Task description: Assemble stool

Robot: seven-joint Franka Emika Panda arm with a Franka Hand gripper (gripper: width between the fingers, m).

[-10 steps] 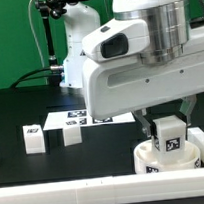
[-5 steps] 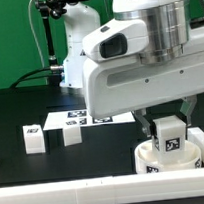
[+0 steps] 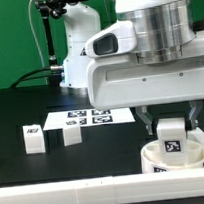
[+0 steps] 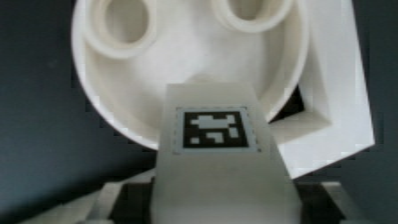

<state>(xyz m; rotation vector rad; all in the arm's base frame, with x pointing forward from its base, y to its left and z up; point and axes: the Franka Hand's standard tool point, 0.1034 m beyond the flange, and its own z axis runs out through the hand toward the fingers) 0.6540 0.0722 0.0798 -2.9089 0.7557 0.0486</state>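
My gripper [image 3: 171,124] is shut on a white blocky stool leg [image 3: 172,134] with a black-and-white tag and holds it upright with its lower end in the round white seat [image 3: 156,157] at the front of the exterior view's right. In the wrist view the leg [image 4: 217,140] sits between my fingers [image 4: 125,195], with the seat [image 4: 178,45] and its two round sockets beyond it. Two more white legs stand on the black table, one [image 3: 33,137] at the exterior view's left and one [image 3: 71,134] beside it.
The marker board [image 3: 86,117] lies flat behind the two loose legs. A long white L-shaped bar [image 3: 98,199] runs along the table's front edge and up past the seat [image 4: 329,110]. The arm's white body fills the upper right.
My gripper and the leg in it have shifted slightly toward the exterior view's right, and the seat has moved with them. The loose legs have not moved.
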